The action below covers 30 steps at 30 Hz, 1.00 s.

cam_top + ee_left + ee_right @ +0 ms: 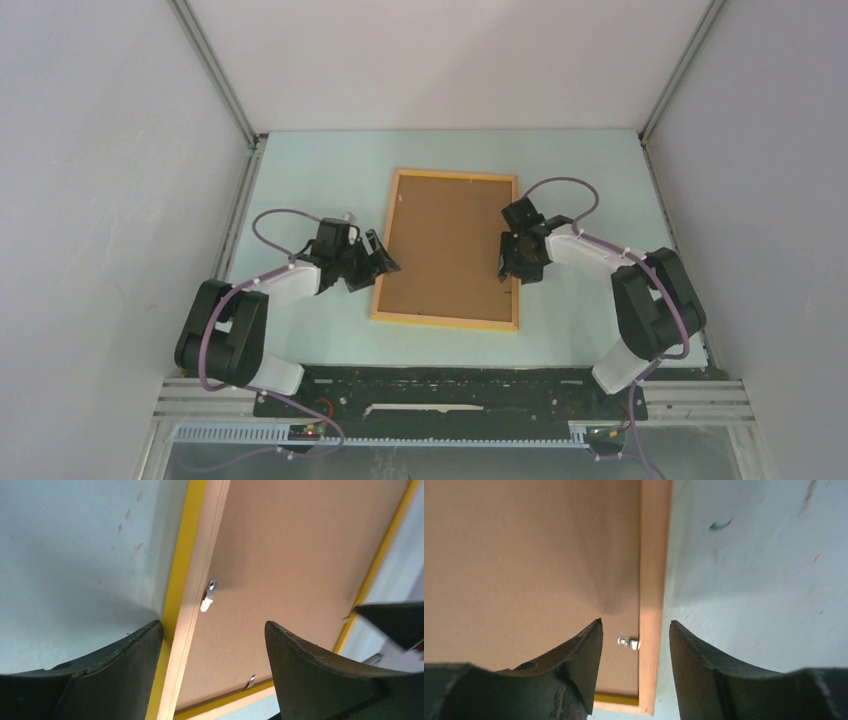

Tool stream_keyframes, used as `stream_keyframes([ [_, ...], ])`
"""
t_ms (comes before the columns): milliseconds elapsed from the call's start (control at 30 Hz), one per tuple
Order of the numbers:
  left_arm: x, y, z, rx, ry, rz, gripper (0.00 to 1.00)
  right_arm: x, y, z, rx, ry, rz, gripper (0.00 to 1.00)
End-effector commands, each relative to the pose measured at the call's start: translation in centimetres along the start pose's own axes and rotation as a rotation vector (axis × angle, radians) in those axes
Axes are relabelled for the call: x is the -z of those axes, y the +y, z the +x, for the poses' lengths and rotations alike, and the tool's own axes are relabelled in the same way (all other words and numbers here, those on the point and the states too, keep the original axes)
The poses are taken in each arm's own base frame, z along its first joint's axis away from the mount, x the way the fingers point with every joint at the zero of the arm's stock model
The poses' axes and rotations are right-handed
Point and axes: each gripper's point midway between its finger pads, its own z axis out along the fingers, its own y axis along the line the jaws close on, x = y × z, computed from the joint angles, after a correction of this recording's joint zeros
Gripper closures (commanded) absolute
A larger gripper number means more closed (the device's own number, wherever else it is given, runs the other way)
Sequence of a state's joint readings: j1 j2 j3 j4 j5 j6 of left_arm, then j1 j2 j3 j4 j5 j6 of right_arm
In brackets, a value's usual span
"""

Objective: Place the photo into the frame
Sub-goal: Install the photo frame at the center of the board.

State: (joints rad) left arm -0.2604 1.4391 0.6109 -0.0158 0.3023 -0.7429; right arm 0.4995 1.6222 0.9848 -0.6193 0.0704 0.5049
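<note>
So the frame [440, 321] is lying flat in the middle of the table [300, 170], long sides running from the near edge toward the far edge, back side up. The brown backing board [450, 245] sits inside the yellow-orange rim and fills it.

The left gripper [378, 262] is at the frame's left rim, down toward the near-left corner. On the left wrist cam its jaws are spread wide [212, 630]: one finger is over bare table just outside the rim [177, 580], the other is over the board [300, 555]. A little metal tab [210, 592] sticks out from the rim onto the board right between them. It's not gripping anything.

The right gripper [512, 272] is at the right rim, roughly halfway along. The gap [635, 625] is narrower than the left one, but the jaws are parted and straddle the rim [651, 580], with one finger over the board [524, 555] and one over the table. Another small tab [628, 642] sits between the fingertips. Can't tell if either finger actually touches the wood, and nothing is pinched
</note>
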Motion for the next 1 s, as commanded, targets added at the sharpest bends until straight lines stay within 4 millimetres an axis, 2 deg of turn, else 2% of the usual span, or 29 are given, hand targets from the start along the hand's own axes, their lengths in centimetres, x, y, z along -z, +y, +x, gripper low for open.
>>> stream_keyframes([
  [0, 1.6, 0.1, 0.6, -0.165, 0.025, -0.153, 0.17, -0.5, 0.7, -4.7, -0.040, -0.096, -0.077, 0.41],
  [167, 1.8, 0.0, 0.4, -0.246, 0.064, -0.265, 0.17, -0.9, 1.2, -6.7, -0.029, -0.128, -0.103, 0.41],
  [267, 1.4, 0.3, 0.3, -0.240, 0.070, -0.284, 0.22, -1.5, 0.9, -7.2, -0.026, -0.131, -0.097, 0.43],
  [600, -0.1, 0.3, 0.1, -0.245, 0.128, -0.350, 0.31, -1.8, 1.1, -7.1, -0.026, -0.112, -0.129, 0.46],
  [867, -1.0, 0.5, -0.3, -0.237, 0.133, -0.372, 0.51, -2.0, 1.1, -6.9, -0.018, -0.102, -0.124, 0.47],
  [967, -1.1, 0.5, -0.3, -0.232, 0.134, -0.375, 0.54, -2.1, 1.1, -6.8, -0.014, -0.099, -0.124, 0.48],
])
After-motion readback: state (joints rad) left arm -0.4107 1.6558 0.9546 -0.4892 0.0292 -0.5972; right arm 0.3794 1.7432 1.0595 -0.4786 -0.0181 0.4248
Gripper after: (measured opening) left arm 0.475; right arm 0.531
